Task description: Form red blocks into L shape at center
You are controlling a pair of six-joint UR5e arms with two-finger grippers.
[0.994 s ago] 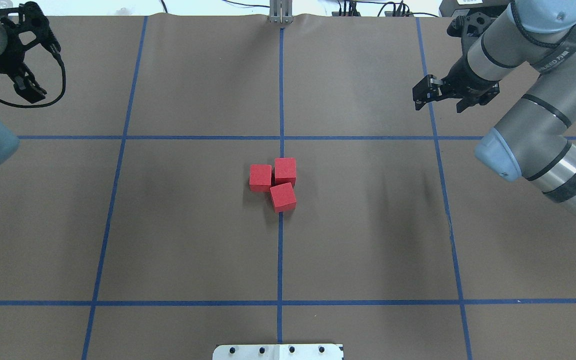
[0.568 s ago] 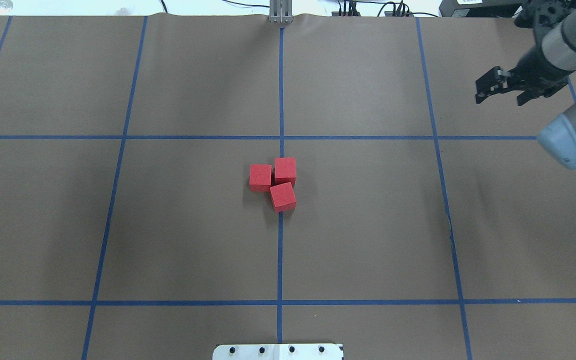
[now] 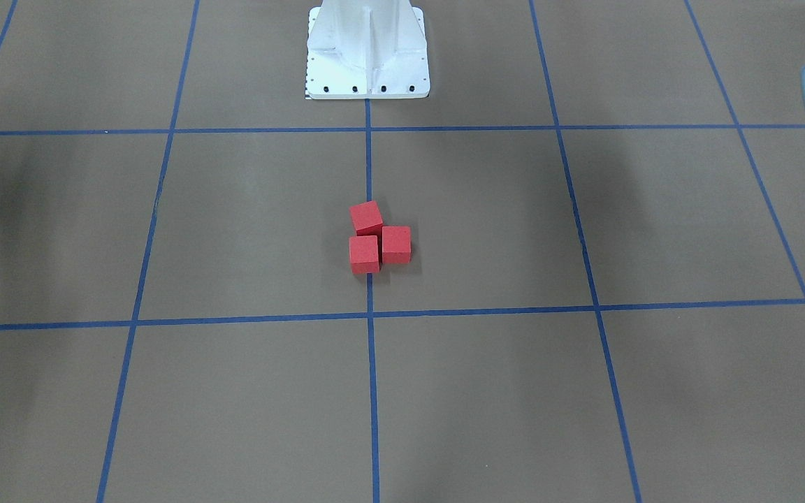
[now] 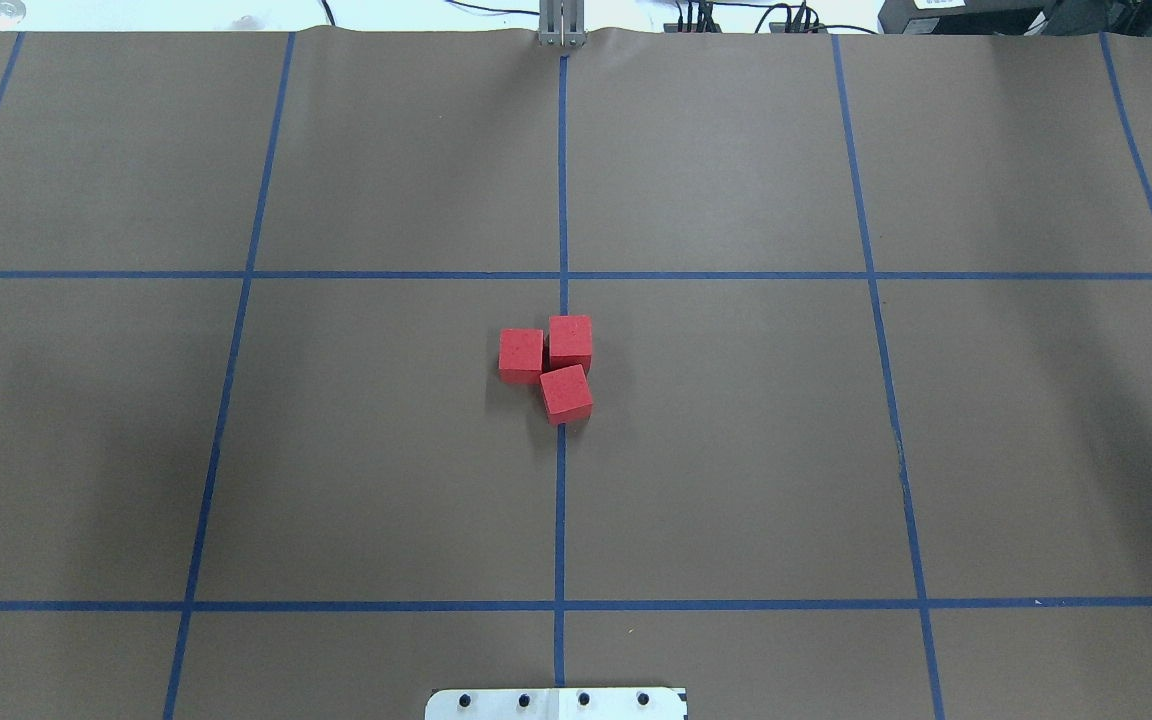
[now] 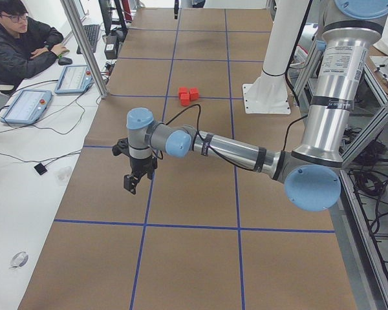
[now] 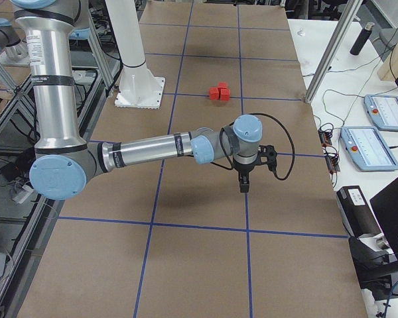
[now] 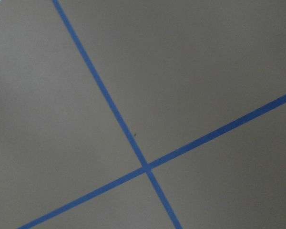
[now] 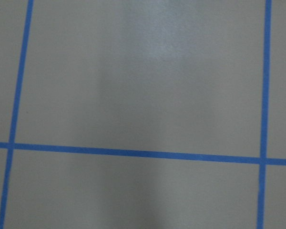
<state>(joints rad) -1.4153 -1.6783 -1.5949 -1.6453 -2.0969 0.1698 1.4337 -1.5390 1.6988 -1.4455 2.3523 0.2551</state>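
Note:
Three red blocks sit touching in a cluster at the center (image 4: 560, 470), on the middle blue line. In the overhead view one block (image 4: 521, 356) lies left, one (image 4: 570, 342) beside it on the line, and a slightly turned one (image 4: 566, 393) nearer me. The front view shows the same blocks (image 3: 366, 217), (image 3: 396, 244), (image 3: 364, 254). My left gripper (image 5: 130, 188) hangs over the mat far to the left of them; it is open. My right gripper (image 6: 244, 187) hangs far to the right, its state unreadable. Both wrist views show only mat and tape.
The white pedestal base (image 3: 367, 49) stands at the robot's side of the mat. A person (image 5: 19, 39) sits at a desk with control tablets (image 5: 27, 105) beyond the far table edge. More tablets (image 6: 385, 112) and cables lie there too.
Both arms have swung outward and left the overhead view, the left off to the left, the right off to the right. The three red blocks have not moved.

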